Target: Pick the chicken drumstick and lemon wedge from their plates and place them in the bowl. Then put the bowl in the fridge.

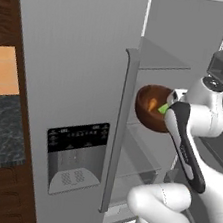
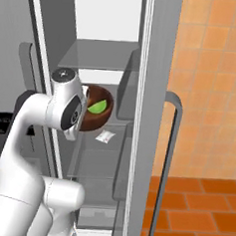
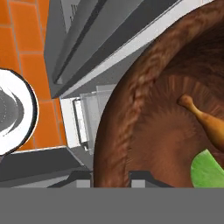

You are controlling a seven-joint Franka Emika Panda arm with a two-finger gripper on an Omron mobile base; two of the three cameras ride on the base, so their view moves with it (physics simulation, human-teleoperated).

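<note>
Carrying the bowl (image 1: 152, 108) clamped at its rim, the end effector (image 1: 172, 105) keeps it level inside the fridge (image 1: 71, 87), so drumstick (image 3: 205, 122) and lemon wedge (image 2: 97, 107) stay put.

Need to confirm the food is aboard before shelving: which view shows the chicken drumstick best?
The hand view: the chicken drumstick lies in plain sight inside the bowl, bone end up, beside the lemon wedge. The base views show the bowl and green wedge, but no drumstick I can make out in the right one.
</note>
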